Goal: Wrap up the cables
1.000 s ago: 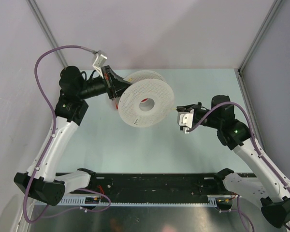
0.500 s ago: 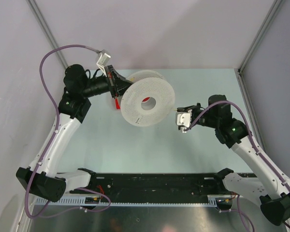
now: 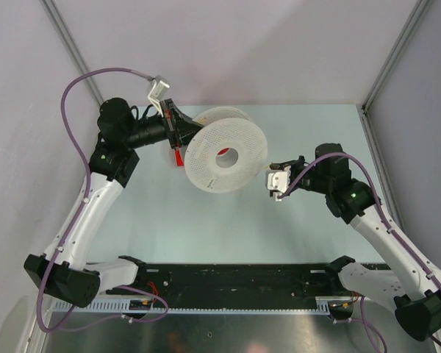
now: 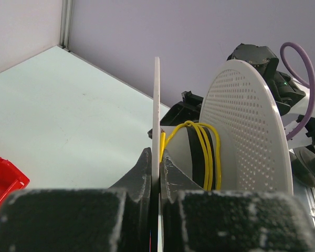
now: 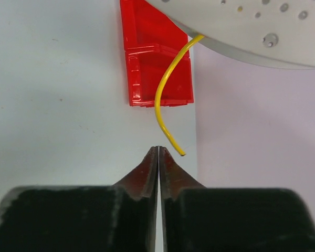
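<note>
A white perforated spool (image 3: pixel 226 157) hangs in the air above the table, held by my left gripper (image 3: pixel 180 134), which is shut on its thin rear flange (image 4: pixel 157 121). Thin yellow cable (image 4: pixel 205 152) is wound in a few turns round the spool's hub. A loose yellow cable end (image 5: pixel 165 105) hangs free from under the spool, its tip just left of and apart from my right gripper (image 5: pixel 159 149). My right gripper (image 3: pixel 277 184) is shut and empty, right of the spool.
A red bin (image 5: pixel 155 58) sits on the pale green table (image 3: pixel 206 220) beneath the spool; it also shows in the left wrist view (image 4: pixel 2 181). Grey walls enclose the back and sides. A black rail (image 3: pixel 228 283) runs along the near edge.
My left arm shifted the spool slightly right, then held still. My right gripper moved a little left toward the spool.
</note>
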Action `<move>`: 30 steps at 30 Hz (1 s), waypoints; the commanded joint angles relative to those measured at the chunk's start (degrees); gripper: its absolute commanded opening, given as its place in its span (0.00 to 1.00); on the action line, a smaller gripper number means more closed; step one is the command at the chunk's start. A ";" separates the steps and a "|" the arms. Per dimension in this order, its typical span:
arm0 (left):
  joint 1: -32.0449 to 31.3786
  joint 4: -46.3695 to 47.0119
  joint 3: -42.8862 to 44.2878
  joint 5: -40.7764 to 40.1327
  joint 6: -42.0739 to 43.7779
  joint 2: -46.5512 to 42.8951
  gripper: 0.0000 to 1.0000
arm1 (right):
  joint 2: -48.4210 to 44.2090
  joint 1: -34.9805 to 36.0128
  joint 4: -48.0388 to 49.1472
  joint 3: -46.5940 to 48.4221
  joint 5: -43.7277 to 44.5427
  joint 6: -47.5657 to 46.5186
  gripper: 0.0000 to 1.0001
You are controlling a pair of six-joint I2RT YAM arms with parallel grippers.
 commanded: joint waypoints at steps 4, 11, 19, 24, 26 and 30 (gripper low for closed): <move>-0.48 2.82 3.79 -2.29 -2.34 -0.85 0.00 | -1.52 -0.86 -0.46 1.80 -2.14 -0.17 0.00; -0.53 2.82 3.70 -1.90 -1.95 -0.60 0.00 | -3.44 -7.25 0.56 1.82 -6.46 5.30 0.36; -1.21 2.82 2.90 -1.59 -1.78 -0.32 0.00 | -5.96 -13.58 4.52 1.82 -16.06 5.40 0.68; -2.14 2.82 2.95 -2.38 -1.92 0.12 0.00 | -5.62 -10.67 5.08 1.82 -16.71 1.83 0.66; -2.48 2.82 2.83 -2.71 -1.98 0.21 0.00 | -5.29 -8.67 3.85 1.89 -15.94 -0.76 0.64; -3.07 2.82 2.92 -3.00 -2.05 0.41 0.00 | -4.34 -5.97 1.17 1.91 -14.05 -4.81 0.59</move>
